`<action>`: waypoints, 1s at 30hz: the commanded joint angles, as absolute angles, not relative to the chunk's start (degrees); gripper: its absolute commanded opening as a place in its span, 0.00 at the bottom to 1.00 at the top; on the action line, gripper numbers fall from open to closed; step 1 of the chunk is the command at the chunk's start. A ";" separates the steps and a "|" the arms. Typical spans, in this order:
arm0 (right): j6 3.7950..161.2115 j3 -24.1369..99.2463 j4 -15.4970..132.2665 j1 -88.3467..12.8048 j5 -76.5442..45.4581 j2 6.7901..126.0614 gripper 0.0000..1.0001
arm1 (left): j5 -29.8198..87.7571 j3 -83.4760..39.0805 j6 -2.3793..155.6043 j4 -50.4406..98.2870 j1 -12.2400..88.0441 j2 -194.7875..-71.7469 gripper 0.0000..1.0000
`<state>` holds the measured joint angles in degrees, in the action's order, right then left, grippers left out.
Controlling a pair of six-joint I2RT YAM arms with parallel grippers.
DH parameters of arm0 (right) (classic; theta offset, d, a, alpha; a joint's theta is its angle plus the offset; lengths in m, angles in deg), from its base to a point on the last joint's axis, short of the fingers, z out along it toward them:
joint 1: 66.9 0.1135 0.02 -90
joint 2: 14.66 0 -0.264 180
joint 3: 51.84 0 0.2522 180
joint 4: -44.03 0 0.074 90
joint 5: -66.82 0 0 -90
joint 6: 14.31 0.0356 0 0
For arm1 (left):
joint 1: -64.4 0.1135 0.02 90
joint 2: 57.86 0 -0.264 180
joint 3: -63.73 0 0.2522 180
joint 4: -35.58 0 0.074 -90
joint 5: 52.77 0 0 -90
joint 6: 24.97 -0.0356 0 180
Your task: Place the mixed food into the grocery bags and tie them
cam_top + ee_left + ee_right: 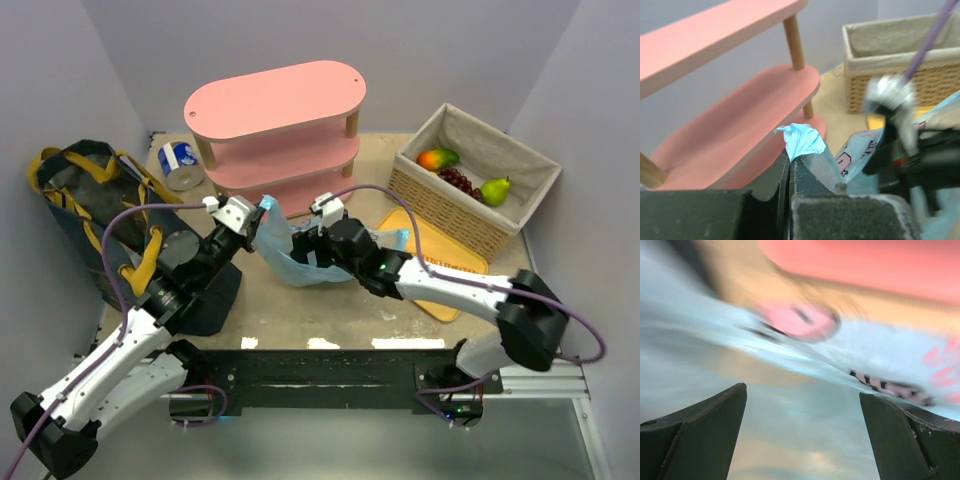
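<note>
Plastic carrier bag (300, 262): light blue, in the middle of the desk (340, 300), one corner pinched.
Left end effector (791, 161): clamped shut on that corner.
Right end effector (802, 405): jaws wide, empty, at the film.
Risk: thin film may slip or tear at the single pinch, and the mouth would collapse.

Walled off behind by the pink three-tier shelf (275, 130), left by the navy denim tote (85, 200), right by the wicker basket (480, 200). Blocked mid-table by the light-blue carrier bag (290, 258), with the left gripper (262, 208) pinching its edge and the right gripper (315, 240) spread wide close by. Free to pass only over bare table (330, 310) between bag and arm bases.
</note>
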<state>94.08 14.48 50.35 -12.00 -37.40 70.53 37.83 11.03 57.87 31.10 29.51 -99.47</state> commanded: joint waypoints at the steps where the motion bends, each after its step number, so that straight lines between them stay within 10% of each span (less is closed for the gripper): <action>1: 85.28 21.68 53.45 -11.70 -20.05 58.83 0.99 | 49.69 10.86 54.75 31.14 29.60 -100.05 0.00; 16: 88.17 27.48 82.62 -44.03 -26.51 54.50 0.95 | 61.05 12.62 51.59 31.22 29.77 -94.25 0.00; 30: 66.56 25.21 90.16 -45.36 -26.88 72.09 0.99 | 59.47 12.18 52.90 30.26 30.04 -93.63 0.00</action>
<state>76.36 26.87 91.94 -45.45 -28.00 72.52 59.80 12.37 53.24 28.10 29.57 -94.09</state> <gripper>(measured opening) 0.986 0.018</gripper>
